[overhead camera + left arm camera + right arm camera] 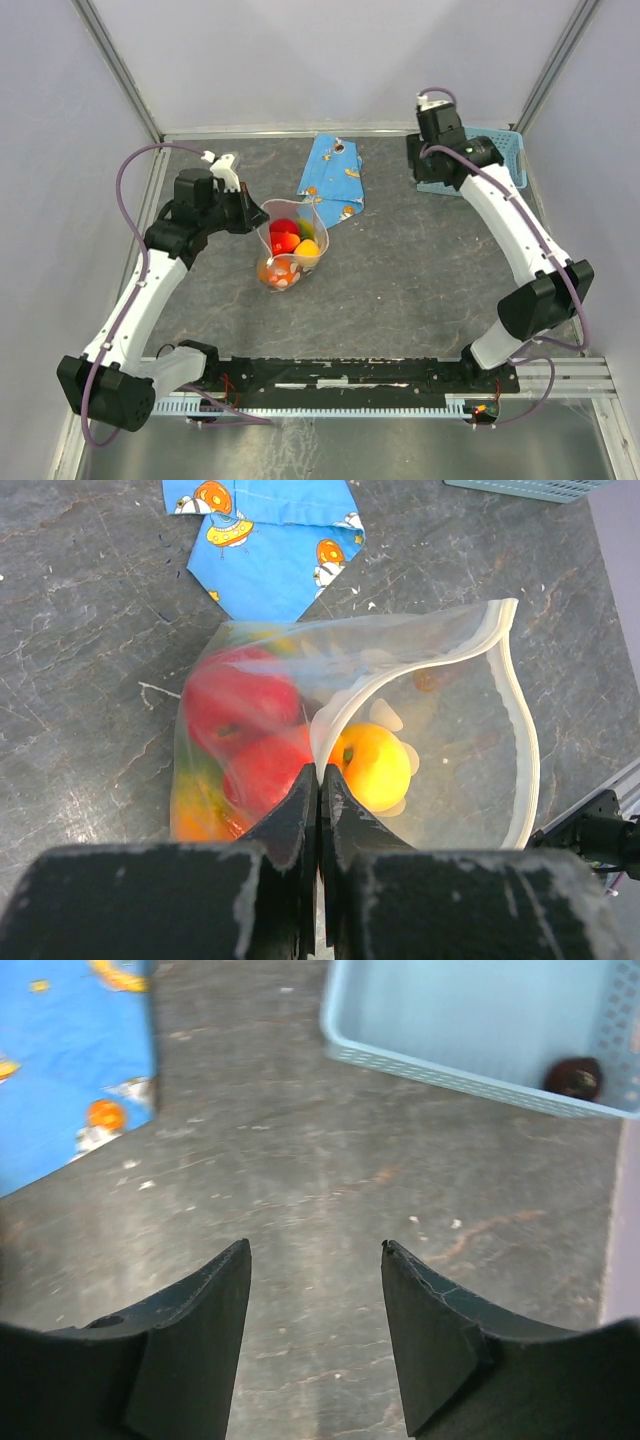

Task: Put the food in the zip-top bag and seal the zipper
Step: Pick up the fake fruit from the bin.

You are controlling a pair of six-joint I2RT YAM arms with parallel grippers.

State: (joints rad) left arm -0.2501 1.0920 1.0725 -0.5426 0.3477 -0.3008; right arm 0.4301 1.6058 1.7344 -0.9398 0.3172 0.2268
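Left gripper [320, 785] is pinched right down on the near rim of the zip-top bag [450, 740], jaws together with only the plastic edge between them. The bag lies mid-table, mouth gaping toward the right, with red fruits [235, 705] and a yellow fruit [375, 765] inside. Right gripper [314, 1245] hangs over bare table [300, 1160] by the mesh basket [440, 1065], jaws well apart and holding nothing. My worry is that single pinch: the bag is floppy, so if I tug or lift it the mouth could tip and the round fruit roll straight out. The rim also folds inward just at the pinch, so I'd guess the zipper [531, 745] won't line up cleanly unless it gets flattened first. There's more. A dark purple fruit [573, 1077] sits in the near right corner of the basket, not yet bagged, close against the wall, and a finger could catch the mesh going in for it. Only the right wrist view shows me that fruit; from the top camera the arm covers that part of the basket. Only the left wrist view shows the fold in the rim and the grip itself. The overhead gives what neither does — both arms well apart, and the bag just beside the blue wrapper [270, 550].
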